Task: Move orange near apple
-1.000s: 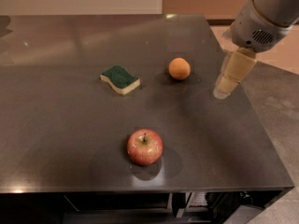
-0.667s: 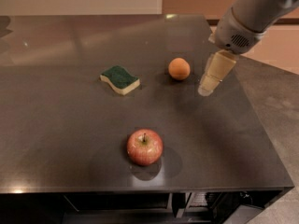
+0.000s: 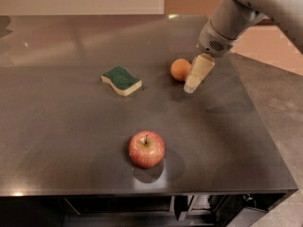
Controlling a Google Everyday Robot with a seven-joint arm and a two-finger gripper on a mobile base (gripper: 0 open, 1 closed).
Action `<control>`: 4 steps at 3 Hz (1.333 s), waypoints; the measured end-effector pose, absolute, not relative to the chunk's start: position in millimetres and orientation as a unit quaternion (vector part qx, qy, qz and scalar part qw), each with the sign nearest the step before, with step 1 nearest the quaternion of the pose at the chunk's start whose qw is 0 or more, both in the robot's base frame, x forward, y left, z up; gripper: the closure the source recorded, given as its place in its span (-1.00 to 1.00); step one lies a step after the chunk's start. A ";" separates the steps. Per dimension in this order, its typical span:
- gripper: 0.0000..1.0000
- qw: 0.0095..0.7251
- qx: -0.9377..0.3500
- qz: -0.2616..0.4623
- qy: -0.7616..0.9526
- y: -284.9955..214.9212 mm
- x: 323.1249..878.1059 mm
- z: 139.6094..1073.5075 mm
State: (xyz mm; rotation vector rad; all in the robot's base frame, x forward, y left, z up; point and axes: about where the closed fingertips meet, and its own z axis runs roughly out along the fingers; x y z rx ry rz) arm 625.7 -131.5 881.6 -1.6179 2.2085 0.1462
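Note:
The orange [image 3: 180, 69] is a small plain orange ball sitting on the dark grey table [image 3: 61, 122], right of centre toward the back. The apple [image 3: 147, 148] is red with yellowish streaks and a short stem; it stands near the table's front edge, well in front of the orange. My gripper [image 3: 193, 82] comes down from the upper right on a grey arm. Its cream fingers [image 3: 199, 71] hang just to the right of the orange, close beside it and low over the table. The gripper holds nothing that I can see.
A sponge [image 3: 121, 80] with a green top and yellow base lies left of the orange. The table's right edge runs close behind the gripper, with grey floor [image 3: 279, 93] beyond. The front edge lies just past the apple.
The gripper has moved left and down, from well right of the orange to right beside it. The orange, apple and sponge have not moved.

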 end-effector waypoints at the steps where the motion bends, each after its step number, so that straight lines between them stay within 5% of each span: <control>1: -1.00 0.192 -0.573 0.063 0.795 -125.8 650.9 866.6; 2: -1.00 0.186 -0.569 0.073 0.798 -120.4 664.4 855.9; 4: -0.19 0.182 -0.570 0.093 0.796 -113.5 670.0 848.8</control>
